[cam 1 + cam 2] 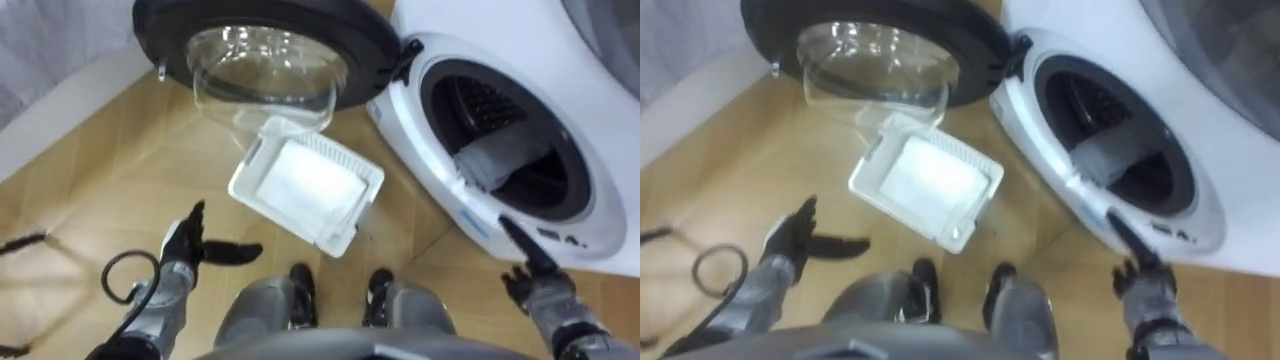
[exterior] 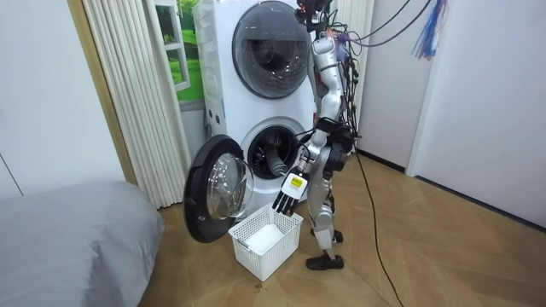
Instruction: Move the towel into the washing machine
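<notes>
A grey towel (image 1: 497, 157) lies inside the drum of the lower washing machine (image 1: 470, 215), draped over the lower edge of the round opening. The machine's door (image 1: 262, 40) stands swung wide open to the left. My right hand (image 1: 533, 272) is open, its fingers pointing up at the machine's front rim just below the opening, and holds nothing. My left hand (image 1: 188, 245) hangs open and empty over the floor at the lower left, thumb spread out. In the room view I stand upright right before the machine (image 2: 275, 145).
A white plastic basket (image 1: 250, 185) sits on the wooden floor between my feet and the open door; its inside looks plain white. A second machine (image 2: 271, 43) is stacked above. A grey bed (image 2: 68, 239) and a curtain (image 2: 136, 94) lie further left.
</notes>
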Robot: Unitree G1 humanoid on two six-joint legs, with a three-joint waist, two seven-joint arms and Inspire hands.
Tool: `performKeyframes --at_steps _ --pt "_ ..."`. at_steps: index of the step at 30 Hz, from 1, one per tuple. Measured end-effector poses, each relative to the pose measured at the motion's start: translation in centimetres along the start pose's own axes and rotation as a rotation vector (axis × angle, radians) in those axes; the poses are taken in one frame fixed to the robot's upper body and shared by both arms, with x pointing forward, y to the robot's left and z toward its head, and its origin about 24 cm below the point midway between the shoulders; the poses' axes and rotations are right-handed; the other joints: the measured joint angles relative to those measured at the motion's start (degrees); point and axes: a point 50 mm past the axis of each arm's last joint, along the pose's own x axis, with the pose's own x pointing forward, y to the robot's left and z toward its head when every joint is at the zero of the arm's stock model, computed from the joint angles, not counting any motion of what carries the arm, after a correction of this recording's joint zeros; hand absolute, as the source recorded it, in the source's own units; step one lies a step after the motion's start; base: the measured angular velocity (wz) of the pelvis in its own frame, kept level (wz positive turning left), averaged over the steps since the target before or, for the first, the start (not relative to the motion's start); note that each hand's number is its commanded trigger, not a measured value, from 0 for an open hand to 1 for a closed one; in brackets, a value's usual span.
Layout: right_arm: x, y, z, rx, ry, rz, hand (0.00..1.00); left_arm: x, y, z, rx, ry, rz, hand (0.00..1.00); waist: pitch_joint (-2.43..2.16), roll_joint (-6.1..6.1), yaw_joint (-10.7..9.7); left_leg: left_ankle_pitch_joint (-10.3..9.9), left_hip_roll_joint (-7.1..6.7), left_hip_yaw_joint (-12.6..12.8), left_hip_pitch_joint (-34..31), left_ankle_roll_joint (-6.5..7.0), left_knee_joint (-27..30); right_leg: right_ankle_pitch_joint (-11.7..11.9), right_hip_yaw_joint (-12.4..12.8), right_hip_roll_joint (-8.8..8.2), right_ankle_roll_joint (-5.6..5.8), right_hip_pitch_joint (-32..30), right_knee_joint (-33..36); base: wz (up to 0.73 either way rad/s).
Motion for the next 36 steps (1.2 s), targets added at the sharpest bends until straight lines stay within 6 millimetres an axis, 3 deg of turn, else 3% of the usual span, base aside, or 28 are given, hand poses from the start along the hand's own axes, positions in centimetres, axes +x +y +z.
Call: performKeyframes --at_steps 2,7,14,21,29,36 --pt "-0.2 -1.0 -1.0 -0.069 0.031 0.007 0.00 -0.2 0.5 -1.1 -0.004 0.034 0.023 0.00 -0.39 -0.33 0.3 0.2 0.02 0.0 2.9 -0.38 -2.0 0.4 -0.2 0.51 -0.04 3.1 -2.3 0.00" --pt "-0.6 -2.0 -2.8 -0.262 0.100 0.058 0.00 -1.2 1.5 -3.4 0.004 0.093 0.072 0.00 -0.63 -1.19 -0.9 0.2 0.13 -0.5 7.3 -0.98 -4.2 0.8 -1.1 1.32 -0.05 8.4 -5.8 0.06" --pt "-1.2 -3.0 -4.9 -0.499 0.218 0.102 0.00 -2.1 2.1 -5.6 0.060 0.164 0.136 0.00 -0.22 -1.78 -1.2 0.3 -0.39 -1.9 13.1 -1.52 -7.1 1.1 -2.1 1.96 0.16 15.1 -9.4 0.08" --pt "-1.5 -3.0 -6.4 -0.728 0.287 0.147 0.00 -2.8 2.5 -7.2 0.063 0.225 0.162 0.00 0.12 -2.31 -1.0 0.4 -0.64 -1.9 15.8 -1.74 -8.7 1.2 -1.8 2.16 0.26 17.6 -10.9 -0.02" --pt "-1.6 -3.2 -6.8 -0.766 0.320 0.129 0.00 -3.7 2.3 -9.9 0.113 0.389 0.150 0.00 0.07 -2.25 -0.9 0.3 -0.70 -1.9 17.5 -1.85 -9.5 1.4 -1.4 2.37 0.55 18.9 -12.0 0.00" --pt "-1.7 -3.6 -7.0 -0.769 0.333 0.107 0.00 -3.9 1.4 -10.4 0.139 0.439 0.122 0.00 0.10 -1.69 -0.9 0.2 -0.66 -1.9 19.0 -1.97 -9.8 1.4 -1.5 2.51 0.53 20.6 -12.8 0.00"
